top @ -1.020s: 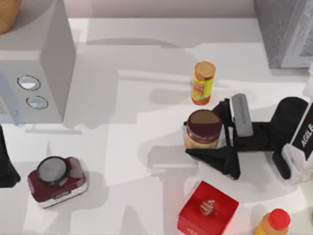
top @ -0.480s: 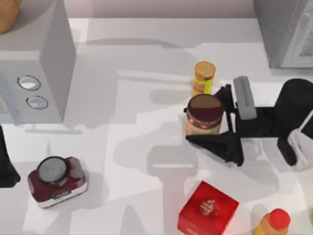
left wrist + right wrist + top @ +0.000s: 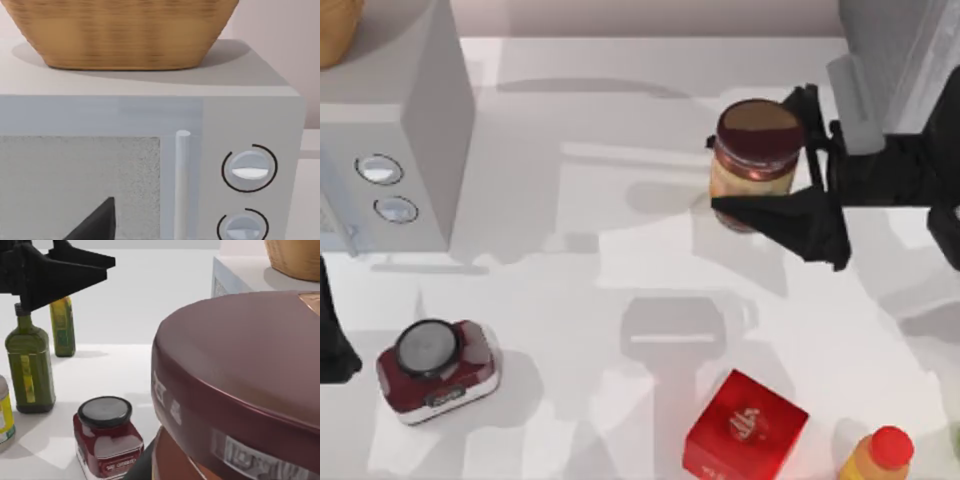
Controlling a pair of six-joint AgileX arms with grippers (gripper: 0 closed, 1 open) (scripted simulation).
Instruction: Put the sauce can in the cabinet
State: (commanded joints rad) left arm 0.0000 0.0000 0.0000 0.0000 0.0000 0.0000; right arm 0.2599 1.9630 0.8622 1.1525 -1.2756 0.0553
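Right gripper [image 3: 768, 170]: clamped on the sauce can [image 3: 755, 160], one finger on each side of the jar body.
Right arm pose: reaches in from the table's right edge, wrist level, fingers pointing left.
Sauce can: upright, held just left of the cabinet [image 3: 895, 45], lid up.
Left gripper [image 3: 97, 222]: parked facing the microwave [image 3: 150, 165]; finger state cannot be told.
Basket [image 3: 120, 30]: on top of the microwave; contents hidden.

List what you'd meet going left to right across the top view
Left gripper → grey appliance with two knobs → dark red jar → red box → sauce can → right gripper → yellow bottle → cabinet
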